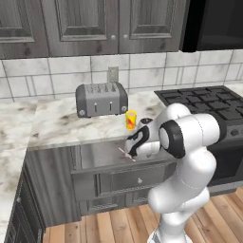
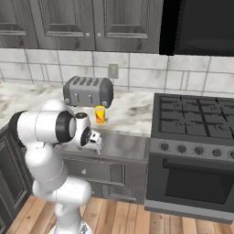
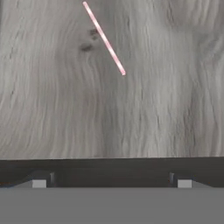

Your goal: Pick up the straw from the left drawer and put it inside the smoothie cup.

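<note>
Gripper above the open drawer, straw not yet taken

The gripper point(image 3: 111, 183) hung spread wide and empty over the drawer point(image 1: 102, 154); the straw point(image 3: 104, 38) lay flat on the drawer floor, ahead of the fingertips; the cup point(image 1: 131, 119) stood near the counter's front edge, by the toaster point(image 1: 101, 99); best to centre over the straw, jaws across it, before descending.
</note>
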Robot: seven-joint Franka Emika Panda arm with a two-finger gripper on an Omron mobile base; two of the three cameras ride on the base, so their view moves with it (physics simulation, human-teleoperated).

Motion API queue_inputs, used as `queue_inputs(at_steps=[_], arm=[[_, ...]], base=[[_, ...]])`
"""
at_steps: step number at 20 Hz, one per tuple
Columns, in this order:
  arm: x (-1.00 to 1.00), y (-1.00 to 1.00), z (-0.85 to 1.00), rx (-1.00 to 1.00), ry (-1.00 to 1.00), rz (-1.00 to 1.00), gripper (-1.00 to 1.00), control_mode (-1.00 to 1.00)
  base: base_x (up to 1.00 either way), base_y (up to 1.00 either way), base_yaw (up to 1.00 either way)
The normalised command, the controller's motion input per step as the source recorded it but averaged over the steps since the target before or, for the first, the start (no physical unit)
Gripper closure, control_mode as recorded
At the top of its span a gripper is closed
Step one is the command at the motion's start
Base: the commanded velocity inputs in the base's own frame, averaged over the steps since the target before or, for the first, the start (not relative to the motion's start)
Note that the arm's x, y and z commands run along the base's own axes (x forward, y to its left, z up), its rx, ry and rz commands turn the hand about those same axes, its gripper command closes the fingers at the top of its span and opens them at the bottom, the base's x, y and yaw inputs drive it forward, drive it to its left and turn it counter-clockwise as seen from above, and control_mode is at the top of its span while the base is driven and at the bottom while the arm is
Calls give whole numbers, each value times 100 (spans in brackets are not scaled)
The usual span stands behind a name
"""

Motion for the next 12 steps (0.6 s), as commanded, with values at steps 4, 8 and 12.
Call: queue_inputs(at_steps=[4, 8, 12], arm=[[11, 0, -21, -2, 13, 0, -100, -100], [0, 0, -5, -2, 20, 0, -100, -100], [-19, 0, -3, -2, 21, 0, -100, -100]], base=[[0, 0, 0], [0, 0, 0], [0, 0, 0]])
